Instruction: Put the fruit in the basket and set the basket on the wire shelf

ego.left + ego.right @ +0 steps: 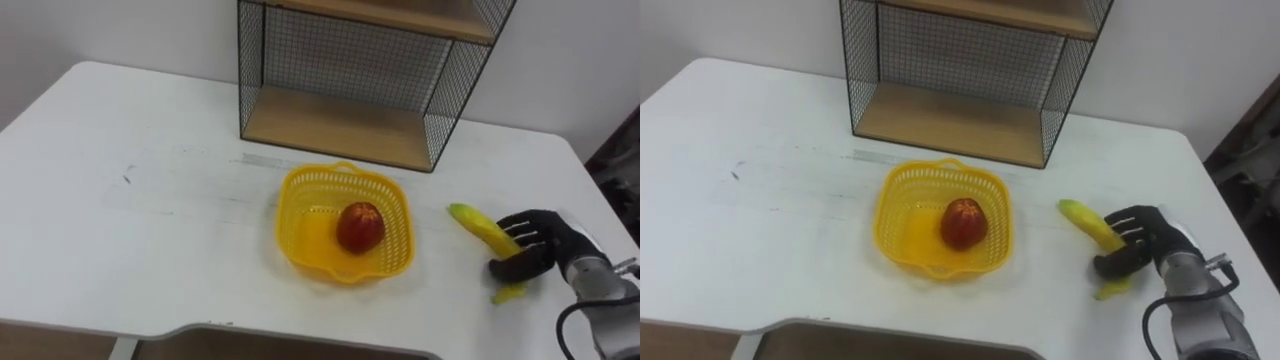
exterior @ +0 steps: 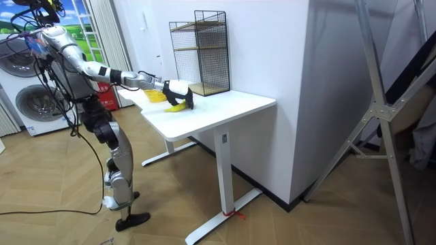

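The right hand (image 1: 535, 247) is gripping the banana (image 1: 475, 222) (lying 11-to-5 o'clock), with the basket (image 1: 293, 235) sitting at its 9 o'clock.

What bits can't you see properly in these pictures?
- Banana: its middle, in the eye views, is covered by the right hand curled round it.
- Wire shelf: its top, in the eye views, is cut off by the upper edge.
- Apple in the basket: in the room view, too small to make out.

Yellow lattice basket (image 1: 298, 192), red apple (image 1: 360, 226), yellow banana (image 1: 477, 225), black wire shelf (image 1: 350, 75)
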Robot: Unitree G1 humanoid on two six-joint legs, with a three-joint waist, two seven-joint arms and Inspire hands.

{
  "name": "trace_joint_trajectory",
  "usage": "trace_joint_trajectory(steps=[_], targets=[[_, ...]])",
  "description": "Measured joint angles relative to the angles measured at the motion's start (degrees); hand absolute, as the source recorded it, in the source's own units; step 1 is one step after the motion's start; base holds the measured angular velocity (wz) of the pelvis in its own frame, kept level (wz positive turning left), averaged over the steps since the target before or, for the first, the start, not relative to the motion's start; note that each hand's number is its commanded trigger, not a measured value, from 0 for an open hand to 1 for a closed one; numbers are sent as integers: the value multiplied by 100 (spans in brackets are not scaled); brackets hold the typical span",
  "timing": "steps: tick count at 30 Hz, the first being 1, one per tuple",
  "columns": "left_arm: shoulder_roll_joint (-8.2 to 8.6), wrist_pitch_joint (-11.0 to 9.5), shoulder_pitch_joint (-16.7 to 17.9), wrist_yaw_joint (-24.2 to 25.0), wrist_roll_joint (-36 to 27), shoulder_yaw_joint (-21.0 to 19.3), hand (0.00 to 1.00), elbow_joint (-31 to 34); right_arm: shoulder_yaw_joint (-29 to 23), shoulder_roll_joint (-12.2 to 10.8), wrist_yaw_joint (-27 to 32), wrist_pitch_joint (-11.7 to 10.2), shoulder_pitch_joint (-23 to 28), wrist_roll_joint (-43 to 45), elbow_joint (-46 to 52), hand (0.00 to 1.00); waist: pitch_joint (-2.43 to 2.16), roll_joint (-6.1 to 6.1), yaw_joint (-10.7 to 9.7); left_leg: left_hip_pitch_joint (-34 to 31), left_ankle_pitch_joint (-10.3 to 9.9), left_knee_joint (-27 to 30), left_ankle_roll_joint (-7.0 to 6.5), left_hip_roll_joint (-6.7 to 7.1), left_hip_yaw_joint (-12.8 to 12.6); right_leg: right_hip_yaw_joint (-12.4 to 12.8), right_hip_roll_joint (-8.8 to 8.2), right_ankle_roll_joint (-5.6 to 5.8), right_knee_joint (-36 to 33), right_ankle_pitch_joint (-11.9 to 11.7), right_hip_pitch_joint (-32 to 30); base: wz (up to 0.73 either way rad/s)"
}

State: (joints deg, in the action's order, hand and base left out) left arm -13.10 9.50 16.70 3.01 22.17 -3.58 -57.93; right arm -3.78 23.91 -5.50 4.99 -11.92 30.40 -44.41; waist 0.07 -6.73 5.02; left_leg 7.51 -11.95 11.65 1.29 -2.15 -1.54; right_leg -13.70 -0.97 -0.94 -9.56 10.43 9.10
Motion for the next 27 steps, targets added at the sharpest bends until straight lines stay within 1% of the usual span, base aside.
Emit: trace_joint_trajectory(steps=[2, 6, 10, 17, 22, 23, 25, 27], targets=[[-28, 0, 0, 0, 1, 20, 0, 0, 30, 6, -3, 64, -9, 65, 0, 100, -6, -26, 9, -4, 0, -5, 1, 0, 15, -30, -2, -1, 10, 1, 5, 2], [-40, 0, -49, -1, 3, 34, 0, -10, 36, 1, -65, 74, -6, 69, -4, 100, -10, -62, -1, -7, 0, -7, 1, 9, 13, -19, -1, -1, 64, 1, 21, 0], [-49, 0, -129, -1, 5, 36, 0, -20, 35, -1, -65, 105, -5, 69, -2, 100, -9, -62, 9, -6, -1, -7, 1, 10, 15, -6, 1, 0, 82, 2, 20, 0], [-68, 1, -124, -1, 51, 39, 0, -20, 30, -2, -85, 114, -1, 24, 1, 100, -9, -52, 8, -5, -3, 0, 4, 6, 27, -3, 8, -5, 70, -3, 23, 0], [-77, -7, -146, -2, 52, 50, 0, -18, 24, -1, -50, 82, -2, -141, 32, 100, -7, -6, 3, -8, -4, -10, 5, 2, 27, 45, 17, -5, 76, -5, -4, -3], [-76, -7, -152, -3, 52, 49, 0, -18, 12, -1, -28, 82, -1, -233, 58, 100, -11, 17, 1, -6, -5, -13, 5, -2, 13, 65, 21, -5, 76, -8, -7, -7], [-78, -4, -195, -7, 51, 49, 0, -20, 34, -2, -10, 135, 11, -390, 238, 100, -4, 56, -16, -17, -9, -36, 8, -6, -28, 72, 23, -5, 69, -8, -24, -4], [-75, -10, -291, -14, 48, 50, 0, -21, 74, -3, -55, 151, 59, -456, 571, 100, -13, 122, -10, -71, -7, -42, 7, -13, -81, 100, 24, -8, 3, -10, -108, -7]])
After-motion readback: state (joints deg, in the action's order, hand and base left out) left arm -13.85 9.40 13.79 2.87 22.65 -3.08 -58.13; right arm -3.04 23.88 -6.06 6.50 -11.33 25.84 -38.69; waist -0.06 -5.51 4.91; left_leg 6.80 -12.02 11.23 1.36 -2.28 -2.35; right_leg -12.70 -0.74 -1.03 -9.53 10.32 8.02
